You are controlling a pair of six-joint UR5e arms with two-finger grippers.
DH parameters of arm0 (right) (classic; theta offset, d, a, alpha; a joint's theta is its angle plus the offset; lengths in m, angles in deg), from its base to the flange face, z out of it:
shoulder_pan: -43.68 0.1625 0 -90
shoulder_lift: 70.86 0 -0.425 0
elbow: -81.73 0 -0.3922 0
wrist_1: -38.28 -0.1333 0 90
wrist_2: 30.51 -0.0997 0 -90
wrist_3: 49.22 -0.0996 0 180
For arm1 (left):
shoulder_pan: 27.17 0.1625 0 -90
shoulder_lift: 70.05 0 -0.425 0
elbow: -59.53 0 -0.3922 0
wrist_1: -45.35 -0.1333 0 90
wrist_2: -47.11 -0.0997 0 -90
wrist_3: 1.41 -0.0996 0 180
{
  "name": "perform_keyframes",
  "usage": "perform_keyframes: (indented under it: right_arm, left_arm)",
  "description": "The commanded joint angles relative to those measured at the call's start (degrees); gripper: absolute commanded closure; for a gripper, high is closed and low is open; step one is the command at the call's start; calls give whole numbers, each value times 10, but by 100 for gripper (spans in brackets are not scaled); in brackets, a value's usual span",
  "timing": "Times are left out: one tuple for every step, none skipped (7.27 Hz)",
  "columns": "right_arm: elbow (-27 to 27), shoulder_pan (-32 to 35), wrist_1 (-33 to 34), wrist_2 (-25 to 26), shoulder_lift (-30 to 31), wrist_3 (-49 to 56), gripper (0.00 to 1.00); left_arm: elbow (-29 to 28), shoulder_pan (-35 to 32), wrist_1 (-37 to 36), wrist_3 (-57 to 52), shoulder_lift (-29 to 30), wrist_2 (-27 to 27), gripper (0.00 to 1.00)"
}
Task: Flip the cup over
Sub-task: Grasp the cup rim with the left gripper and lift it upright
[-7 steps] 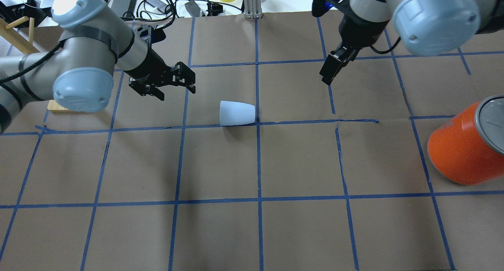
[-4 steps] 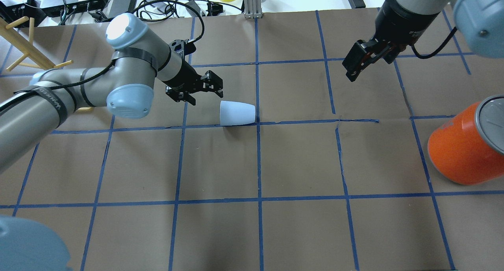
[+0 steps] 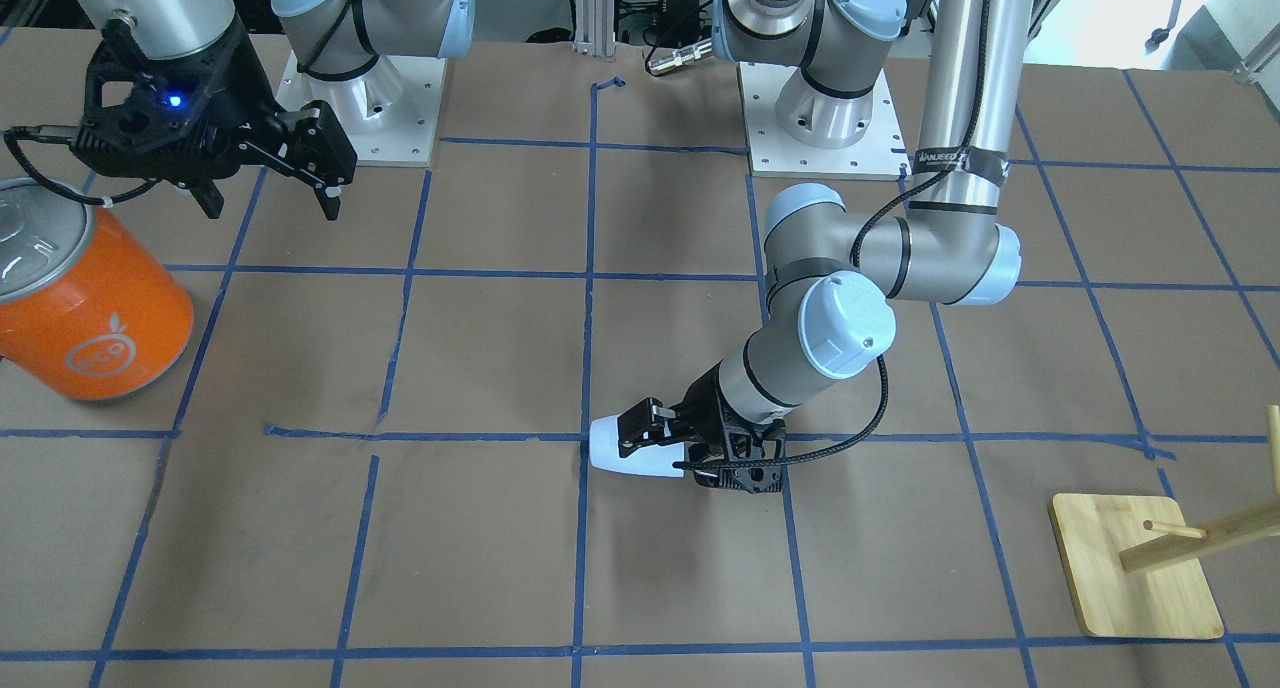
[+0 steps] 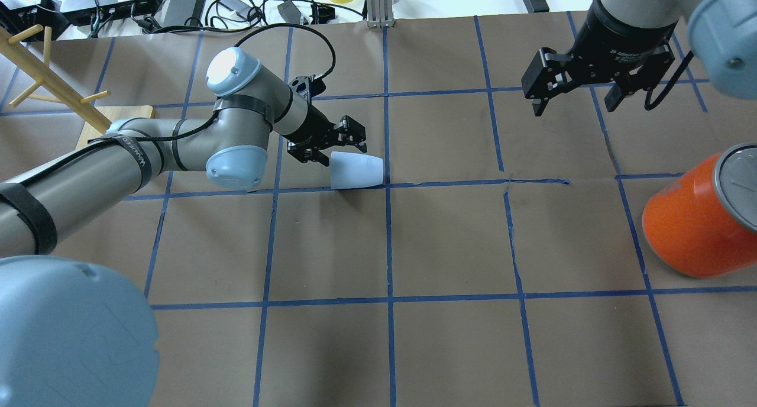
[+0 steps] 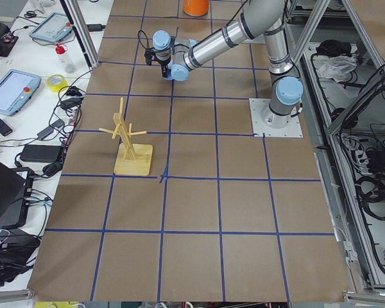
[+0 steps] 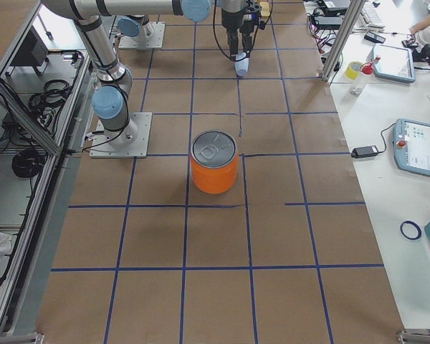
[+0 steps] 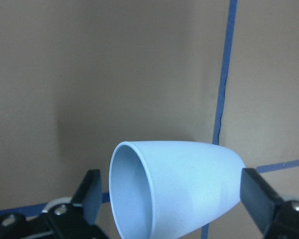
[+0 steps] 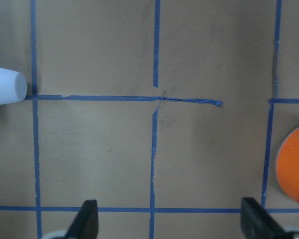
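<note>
The pale blue-white cup (image 4: 361,171) lies on its side on the brown table, mouth toward my left gripper. It also shows in the front view (image 3: 612,448) and the left wrist view (image 7: 189,184). My left gripper (image 4: 337,149) is open, low at the table, with one finger off the cup's mouth and the other at its closed end, and a gap to the cup only on the mouth side in the left wrist view. My right gripper (image 4: 573,98) is open and empty, held high over the far right of the table, well away from the cup (image 8: 5,87).
A large orange can (image 4: 692,223) with a silver lid stands at the right edge, also in the front view (image 3: 85,298). A wooden peg rack (image 4: 53,84) on a square base stands at the far left. Cables and gear lie past the table's far edge.
My left arm has reached right and down until its open jaws are above the cup, one toward each end. My right gripper has drawn away to the right and turned. The cup has not moved.
</note>
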Motion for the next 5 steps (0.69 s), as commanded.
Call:
perform_keyframes:
  right_arm:
    - [-3,-1,0,14,0,-7,0]
    - [-2,-2,1,14,1,-7,0]
    - [-2,-3,2,14,0,-8,0]
    - [-2,-3,14,14,-1,-8,0]
    - [-3,-3,18,12,-1,-8,0]
  left_arm:
    - [-4,-8,-11,12,6,2,99]
    - [-15,-8,-7,14,5,-1,100]
    - [-31,-7,-4,14,4,-6,100]
    - [-49,-7,13,22,0,-12,100]
    - [-78,-7,51,28,-9,-63,100]
